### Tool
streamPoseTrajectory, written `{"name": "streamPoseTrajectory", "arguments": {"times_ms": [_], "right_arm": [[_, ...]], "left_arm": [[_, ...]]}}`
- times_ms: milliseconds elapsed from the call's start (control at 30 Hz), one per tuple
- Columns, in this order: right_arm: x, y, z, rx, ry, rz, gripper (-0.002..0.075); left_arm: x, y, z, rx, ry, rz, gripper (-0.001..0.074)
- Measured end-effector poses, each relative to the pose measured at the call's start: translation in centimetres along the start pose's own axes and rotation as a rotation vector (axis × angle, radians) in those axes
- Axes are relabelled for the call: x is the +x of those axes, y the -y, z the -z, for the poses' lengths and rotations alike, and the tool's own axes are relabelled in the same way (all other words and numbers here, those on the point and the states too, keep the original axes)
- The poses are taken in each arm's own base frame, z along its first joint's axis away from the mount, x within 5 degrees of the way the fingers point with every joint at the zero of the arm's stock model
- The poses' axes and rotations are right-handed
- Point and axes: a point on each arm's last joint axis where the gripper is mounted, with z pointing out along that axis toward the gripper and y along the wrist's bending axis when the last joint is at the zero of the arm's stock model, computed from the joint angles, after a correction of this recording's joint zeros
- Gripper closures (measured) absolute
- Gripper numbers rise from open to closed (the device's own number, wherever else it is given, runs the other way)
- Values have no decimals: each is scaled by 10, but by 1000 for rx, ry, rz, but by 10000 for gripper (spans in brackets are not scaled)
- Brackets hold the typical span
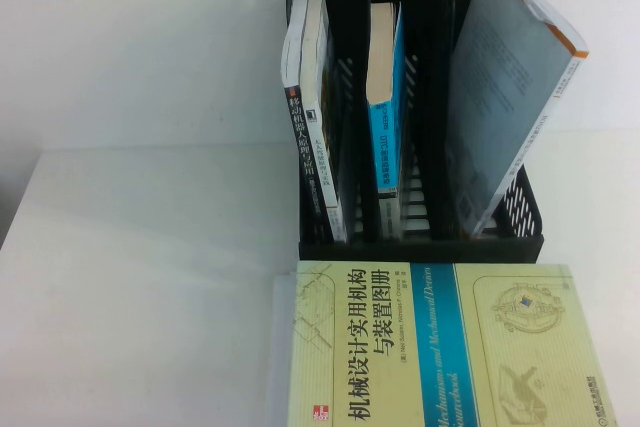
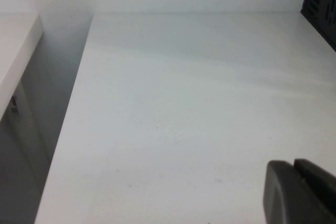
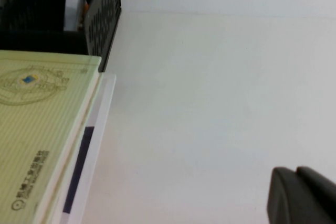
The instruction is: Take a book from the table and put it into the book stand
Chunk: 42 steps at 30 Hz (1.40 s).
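Book (image 1: 440, 347): flat on the table (image 1: 150, 267), just in front of the book stand (image 1: 420, 237) — on a white book (image 3: 94, 145).
Stand: holds several upright books; a grey one (image 1: 510, 97) leans.
Left gripper (image 2: 302, 192): above bare table, fingers together, empty.
Right gripper (image 3: 302, 195): beside the book — fingers together, empty.

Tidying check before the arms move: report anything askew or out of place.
In the book stand, the grey-covered book leans tilted across the right slot, not upright. The yellow book lies flat on another book. Left gripper and right gripper hover apart, over bare table.
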Motion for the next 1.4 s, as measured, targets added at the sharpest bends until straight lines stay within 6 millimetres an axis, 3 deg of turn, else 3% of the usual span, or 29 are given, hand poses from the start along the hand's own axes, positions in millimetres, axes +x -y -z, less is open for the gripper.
{"name": "streamPoseTrajectory", "arguments": {"times_ms": [200,333,600,767,1167,1267,1400], "right_arm": [[-1,-1,0,-13,6,-26,727],[-6,-2,-1,-25,88,-24,727],[-45,-7,12,-83,550,-27,727],[-60,-8,24,-109,752,-30,727],[-68,-9,32,-126,877,-40,727],[-67,-8,31,-137,847,-80,727],[-80,-5,36,-120,743,-111,727]], "left_arm": [[-6,1,0,11,82,-9,737],[-23,3,3,34,271,-43,737],[-57,10,21,104,699,-63,737],[-66,13,31,130,845,-64,737],[-68,13,32,171,866,18,737],[-67,12,29,156,780,36,737],[-85,12,37,120,638,68,737]]}}
